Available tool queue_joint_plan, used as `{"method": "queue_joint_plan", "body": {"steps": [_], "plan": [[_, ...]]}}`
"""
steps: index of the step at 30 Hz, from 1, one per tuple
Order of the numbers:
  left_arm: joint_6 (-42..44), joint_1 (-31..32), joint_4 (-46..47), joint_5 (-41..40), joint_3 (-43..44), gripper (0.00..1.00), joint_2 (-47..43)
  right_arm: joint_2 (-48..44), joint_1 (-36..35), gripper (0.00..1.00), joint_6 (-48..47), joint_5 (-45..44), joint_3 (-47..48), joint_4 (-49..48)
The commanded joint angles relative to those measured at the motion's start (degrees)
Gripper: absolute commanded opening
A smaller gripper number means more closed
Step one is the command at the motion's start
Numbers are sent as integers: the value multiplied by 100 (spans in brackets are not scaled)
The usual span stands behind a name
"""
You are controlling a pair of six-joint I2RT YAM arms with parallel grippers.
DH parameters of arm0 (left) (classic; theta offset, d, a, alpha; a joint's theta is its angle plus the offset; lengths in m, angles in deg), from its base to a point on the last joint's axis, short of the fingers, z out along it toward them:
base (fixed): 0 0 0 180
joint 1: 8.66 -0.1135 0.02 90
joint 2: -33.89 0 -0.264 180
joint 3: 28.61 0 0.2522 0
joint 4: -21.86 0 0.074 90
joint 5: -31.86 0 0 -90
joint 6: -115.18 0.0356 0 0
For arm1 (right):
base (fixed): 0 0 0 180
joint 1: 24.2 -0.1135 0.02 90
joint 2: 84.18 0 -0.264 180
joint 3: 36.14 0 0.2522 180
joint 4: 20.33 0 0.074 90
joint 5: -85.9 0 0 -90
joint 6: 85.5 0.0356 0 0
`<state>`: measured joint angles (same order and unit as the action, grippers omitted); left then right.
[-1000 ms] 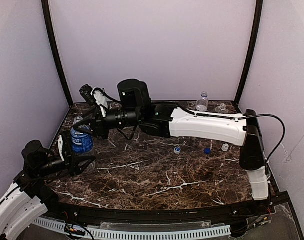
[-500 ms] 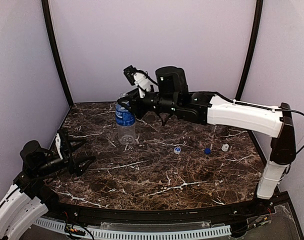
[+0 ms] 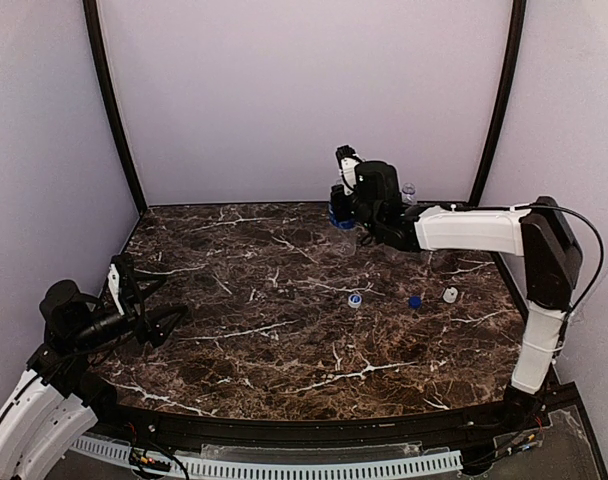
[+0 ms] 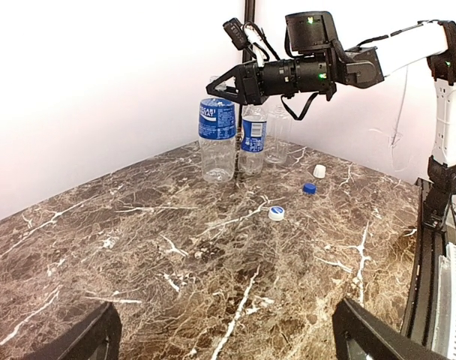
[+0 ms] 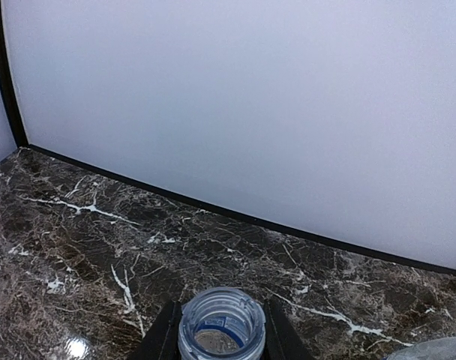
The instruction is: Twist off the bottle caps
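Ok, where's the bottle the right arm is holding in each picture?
Top external: blue-labelled bottle at the far edge of the table, right of centre.
Left wrist: upper middle, left of the other bottles.
Right wrist: bottom centre, only its open neck.
Shared landmark: the right gripper, its jaws closed around the bottle's neck.

In the top view, the bottles (image 3: 341,218) at the far edge of the desk (image 3: 284,340) are largely covered by the right tool (image 3: 340,206); a strip of blue label and the top of a clear bottle are made out. The caps (image 3: 355,299) are too small for detail there. In the right wrist view, the held bottle (image 5: 220,319) is cut off below its open neck. The left tool (image 4: 226,319) is cropped to finger stubs at the bottom corners.
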<state>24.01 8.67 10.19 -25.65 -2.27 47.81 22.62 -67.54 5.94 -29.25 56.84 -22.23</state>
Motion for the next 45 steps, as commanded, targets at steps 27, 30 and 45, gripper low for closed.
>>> {"method": "queue_joint_plan", "body": {"steps": [27, 30, 45], "plan": [[-74, -176, 178, 74, -124, 99, 140, 74, 252, 77, 735, -193, -517, -127], [-76, -175, 186, 103, -135, 99, 146, -72, 240, 88, 604, -78, -474, -20], [-80, -174, 196, 117, -133, 99, 106, -531, 195, 94, 25, 333, -275, 275]]}}
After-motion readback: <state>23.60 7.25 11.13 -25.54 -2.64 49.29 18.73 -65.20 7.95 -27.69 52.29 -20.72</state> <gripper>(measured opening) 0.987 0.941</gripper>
